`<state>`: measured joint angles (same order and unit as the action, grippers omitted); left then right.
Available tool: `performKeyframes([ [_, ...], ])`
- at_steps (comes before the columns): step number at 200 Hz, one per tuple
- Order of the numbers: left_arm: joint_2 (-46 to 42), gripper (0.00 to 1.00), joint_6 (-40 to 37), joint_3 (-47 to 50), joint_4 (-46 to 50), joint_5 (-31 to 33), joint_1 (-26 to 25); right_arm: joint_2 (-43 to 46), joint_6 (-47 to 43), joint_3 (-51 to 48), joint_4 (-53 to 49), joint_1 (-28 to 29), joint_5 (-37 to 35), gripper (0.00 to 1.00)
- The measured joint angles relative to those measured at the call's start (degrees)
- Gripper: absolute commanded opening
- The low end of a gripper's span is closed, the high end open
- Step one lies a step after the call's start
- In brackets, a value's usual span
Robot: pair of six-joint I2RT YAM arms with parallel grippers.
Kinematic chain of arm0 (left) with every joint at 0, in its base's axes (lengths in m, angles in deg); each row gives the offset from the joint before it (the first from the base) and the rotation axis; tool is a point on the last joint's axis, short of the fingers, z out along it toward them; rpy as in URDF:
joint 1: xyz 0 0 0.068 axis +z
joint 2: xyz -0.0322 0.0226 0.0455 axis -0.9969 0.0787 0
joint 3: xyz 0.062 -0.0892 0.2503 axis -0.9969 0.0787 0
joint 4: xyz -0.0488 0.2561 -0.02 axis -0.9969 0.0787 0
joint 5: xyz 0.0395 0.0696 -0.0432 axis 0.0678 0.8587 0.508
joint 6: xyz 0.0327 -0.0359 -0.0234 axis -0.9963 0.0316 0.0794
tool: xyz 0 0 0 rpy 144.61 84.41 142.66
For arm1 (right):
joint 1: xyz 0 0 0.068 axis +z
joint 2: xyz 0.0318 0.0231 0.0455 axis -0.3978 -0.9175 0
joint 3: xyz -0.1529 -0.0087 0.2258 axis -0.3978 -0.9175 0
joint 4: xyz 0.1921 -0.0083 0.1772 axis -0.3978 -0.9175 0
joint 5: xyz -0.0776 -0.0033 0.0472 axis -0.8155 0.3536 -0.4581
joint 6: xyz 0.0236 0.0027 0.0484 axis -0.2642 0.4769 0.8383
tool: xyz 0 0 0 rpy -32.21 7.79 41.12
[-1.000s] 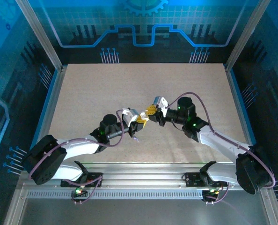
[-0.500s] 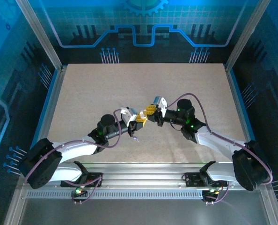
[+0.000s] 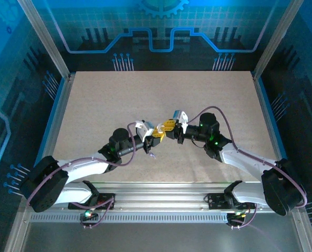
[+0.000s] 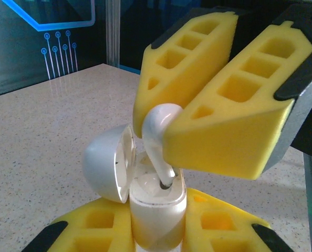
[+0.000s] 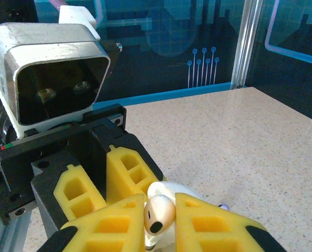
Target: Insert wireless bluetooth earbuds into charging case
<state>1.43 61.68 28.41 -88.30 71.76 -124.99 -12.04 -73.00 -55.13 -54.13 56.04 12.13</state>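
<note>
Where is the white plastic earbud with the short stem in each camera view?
Top external: too small to make out, where both arms' yellow foam fingers meet.
Left wrist: white plastic earbud at centre, stem pointing into the open white charging case.
Right wrist: earbud bottom centre, between two yellow fingers.
Shared landmark: those yellow fingers.

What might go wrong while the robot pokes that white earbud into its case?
The white earbud, pinched by the right gripper, leans with only its stem tip in the charging case, so it might jam. The open lid stands close beside it; a nudge might snap it shut. The left gripper grips just the case's lower part, so pushing might make it slip.
</note>
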Motion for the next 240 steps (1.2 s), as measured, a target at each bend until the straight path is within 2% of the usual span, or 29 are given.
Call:
performKeyframes([
  [240,-1.8,0.2,-0.7,0.0,1.0,0.0,-0.1,-0.1,0.2,0.0,-0.3,0.0,0.5,0.26],
])
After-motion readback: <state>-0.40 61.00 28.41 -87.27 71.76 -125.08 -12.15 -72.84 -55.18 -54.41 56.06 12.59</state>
